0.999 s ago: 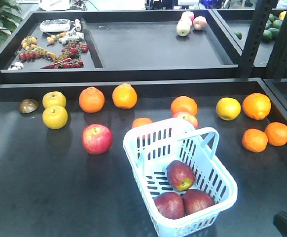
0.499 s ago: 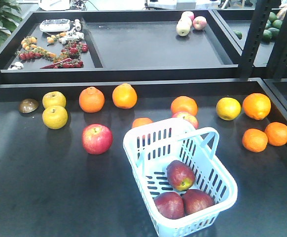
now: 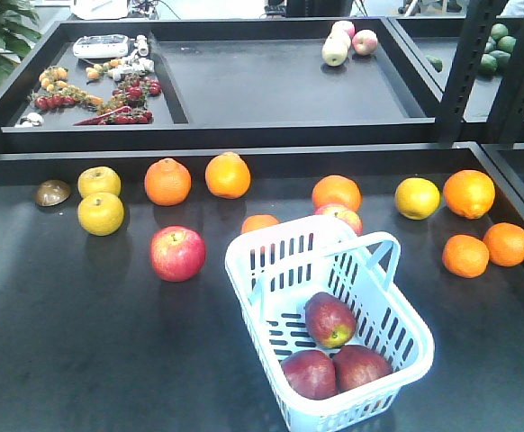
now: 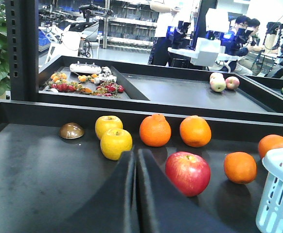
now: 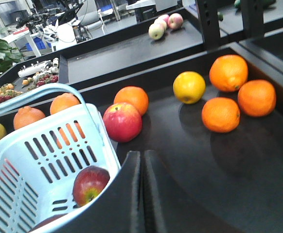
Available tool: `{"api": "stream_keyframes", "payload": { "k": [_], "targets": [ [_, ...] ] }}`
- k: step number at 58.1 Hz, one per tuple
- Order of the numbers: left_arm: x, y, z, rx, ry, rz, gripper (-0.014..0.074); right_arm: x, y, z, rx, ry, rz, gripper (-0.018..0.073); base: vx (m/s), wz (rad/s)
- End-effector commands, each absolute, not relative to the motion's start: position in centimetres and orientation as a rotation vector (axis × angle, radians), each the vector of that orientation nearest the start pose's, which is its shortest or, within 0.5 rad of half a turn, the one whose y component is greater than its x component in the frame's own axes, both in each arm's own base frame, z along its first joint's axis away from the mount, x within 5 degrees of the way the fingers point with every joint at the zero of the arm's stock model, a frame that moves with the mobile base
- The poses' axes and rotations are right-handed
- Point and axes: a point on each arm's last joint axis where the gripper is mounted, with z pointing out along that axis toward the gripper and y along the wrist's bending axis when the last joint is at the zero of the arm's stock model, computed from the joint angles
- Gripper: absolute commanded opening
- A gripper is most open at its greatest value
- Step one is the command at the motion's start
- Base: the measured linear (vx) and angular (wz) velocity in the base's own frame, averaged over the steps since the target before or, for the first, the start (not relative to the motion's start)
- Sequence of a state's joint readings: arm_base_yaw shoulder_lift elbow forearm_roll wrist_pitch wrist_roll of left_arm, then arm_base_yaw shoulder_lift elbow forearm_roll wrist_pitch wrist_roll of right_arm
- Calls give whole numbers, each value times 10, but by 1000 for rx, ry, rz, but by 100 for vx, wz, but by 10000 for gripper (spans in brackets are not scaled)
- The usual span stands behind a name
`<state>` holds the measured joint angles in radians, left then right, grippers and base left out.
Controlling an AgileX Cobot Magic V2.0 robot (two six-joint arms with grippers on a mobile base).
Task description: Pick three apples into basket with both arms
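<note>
Three apples [image 3: 331, 346] sit in basket [image 3: 244, 270]; task looks done. Left gripper [image 4: 135, 170], right gripper [image 5: 141, 170] pressed together, empty; keep clear.

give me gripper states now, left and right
Left gripper: shut, fingers together, holding nothing.
Right gripper: shut, fingers together, holding nothing.
</note>
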<state>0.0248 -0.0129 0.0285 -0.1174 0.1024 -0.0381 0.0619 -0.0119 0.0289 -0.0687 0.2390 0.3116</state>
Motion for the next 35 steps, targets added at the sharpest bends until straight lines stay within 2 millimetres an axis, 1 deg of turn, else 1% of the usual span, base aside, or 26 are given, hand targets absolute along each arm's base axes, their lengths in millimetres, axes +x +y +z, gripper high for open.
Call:
{"api": "stream_keyframes", "payload": {
  "k": [1,20,35],
  "targets": [
    [54,1,211,-135,1483,-111,-6,56,2,189,122,1625,180,8,0,0],
    [54,1,211,-135,1483,-111,-6,56,3,198,60,1526,145,8,0,0],
    [54,1,211,-135,1483,-111,-6,56,3,199,56,1520,143,8,0,0]
  ]
}}
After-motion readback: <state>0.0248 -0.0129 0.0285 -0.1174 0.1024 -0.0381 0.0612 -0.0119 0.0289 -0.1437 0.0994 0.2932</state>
